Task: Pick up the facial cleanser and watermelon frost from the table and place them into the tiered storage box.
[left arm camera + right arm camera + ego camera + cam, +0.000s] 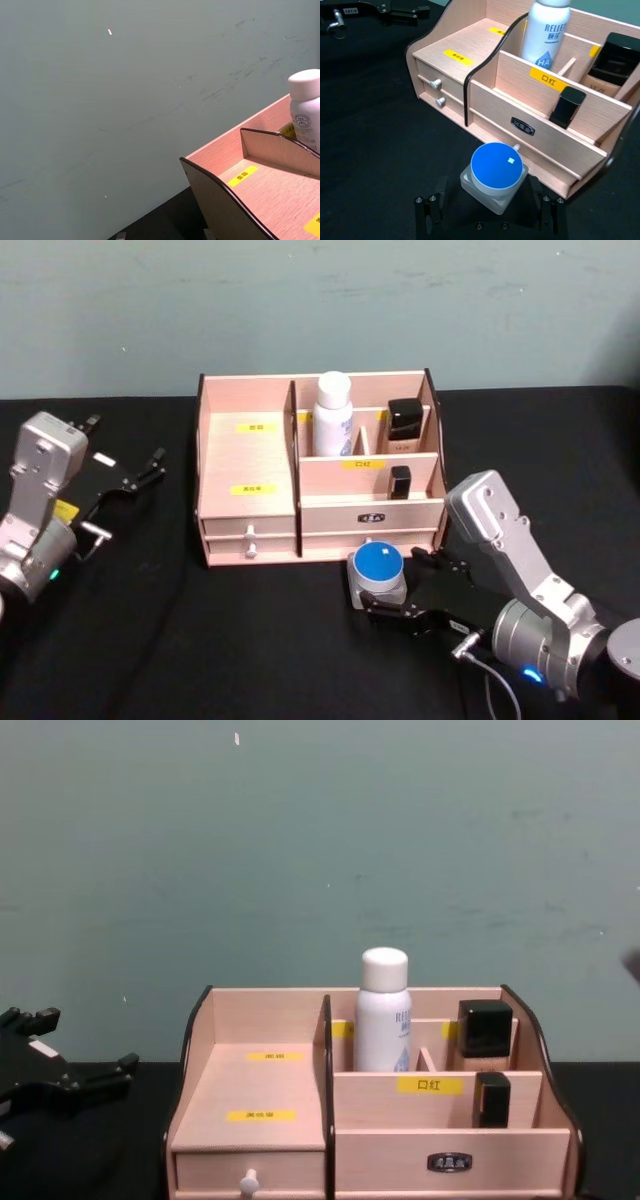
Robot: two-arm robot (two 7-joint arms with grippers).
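Noted right claw (pixel 489 192) low on the worktop (pixel 250 640), jaws wide to either side of the watermelon frost (pixel 496 167), a square clear jar with a round blue lid; not yet clamped, with a dark gap visible on at least one flank. Found jar upright just in front of the tiered storage box (pixel 225 460), close to the small white drawer knob (pixel 516 147) behind it. Judged step in hand: closing on the jar before lifting. To do well: centre on the square base rather than the lid, close evenly so as not to twist or skid the jar toward the box front, then lift straight up before moving over the front wall. Logged facial cleanser (pixel 333 415), a white bottle, already upright in a rear compartment, so only the jar left to place. Recorded broad stepped tray on the box's left half as bare and the easiest target; right-hand slots partly taken by black cosmetic cases. Saw left claw (pixel 125 448) parked at the far left, well apart from the box, fingers spread, holding nothing.
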